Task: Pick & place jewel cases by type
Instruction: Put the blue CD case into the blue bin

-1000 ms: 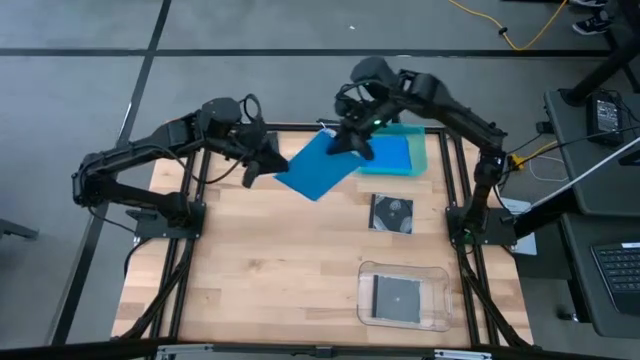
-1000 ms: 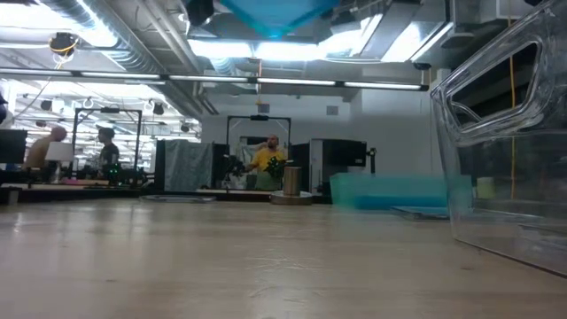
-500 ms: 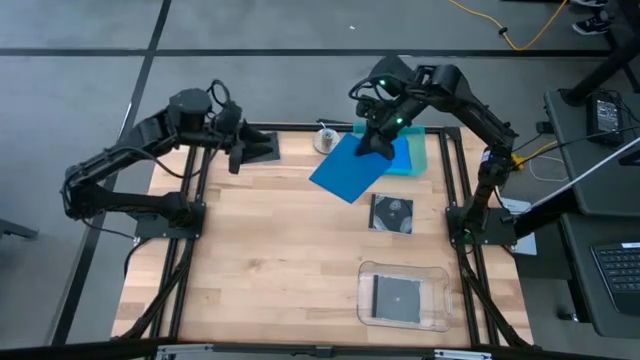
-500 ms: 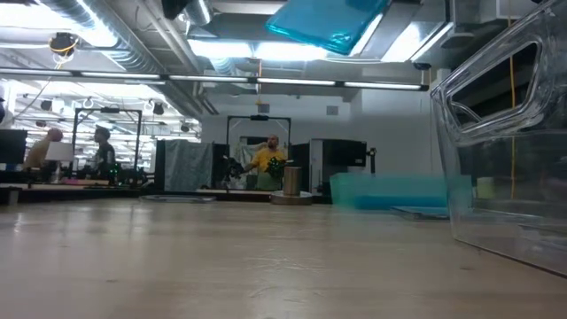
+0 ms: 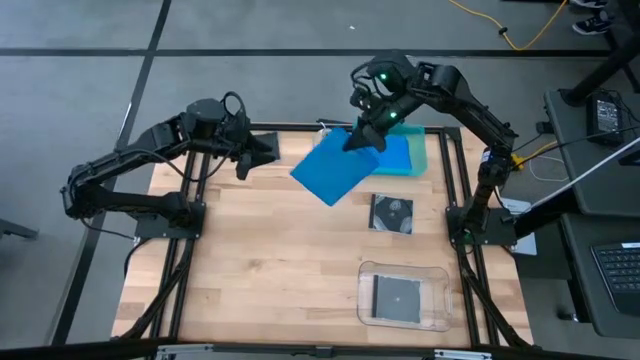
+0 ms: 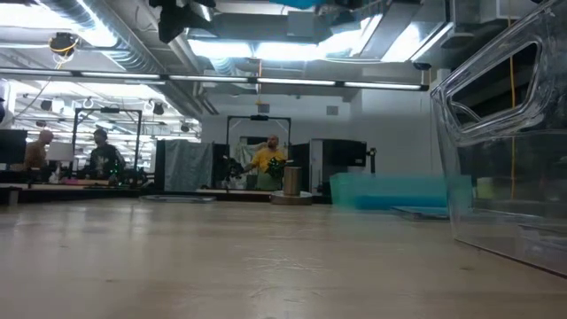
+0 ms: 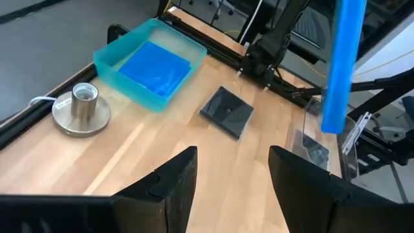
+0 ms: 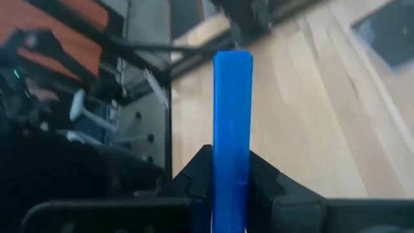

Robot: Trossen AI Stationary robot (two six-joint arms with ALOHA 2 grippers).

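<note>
My right gripper (image 5: 365,135) is shut on a bright blue jewel case (image 5: 338,168), high over the table's far middle; the left wrist view shows this case edge-on (image 7: 339,65). My left gripper (image 7: 233,188) is open and holds nothing, over the far left of the table (image 5: 262,152). A second blue case (image 7: 154,68) lies flat in the teal tray (image 5: 418,160). One dark case (image 5: 391,213) lies flat on the table. Another dark case (image 5: 397,297) lies in the clear tray (image 5: 440,272). My right gripper pinches the blue case between its two fingers (image 8: 194,175) at the case's far right end (image 5: 362,145). In the right wrist view the case's thin edge (image 8: 231,149) runs straight out between them. The case is lifted clear and slants away from the gripper toward the table's near left.
A round metal stand (image 7: 81,107) sits at the far edge beside the teal tray. The dark frame rails (image 5: 190,200) run along the table's sides. Bare wood (image 5: 270,260) fills the near left of the table. People stand in the room behind (image 6: 266,159).
My left gripper has drawn back from the blue case's left edge toward the far left edge. My right gripper has carried the case toward the teal tray, then a little back to the left and upward; in the low view the case has risen almost out of the picture.
</note>
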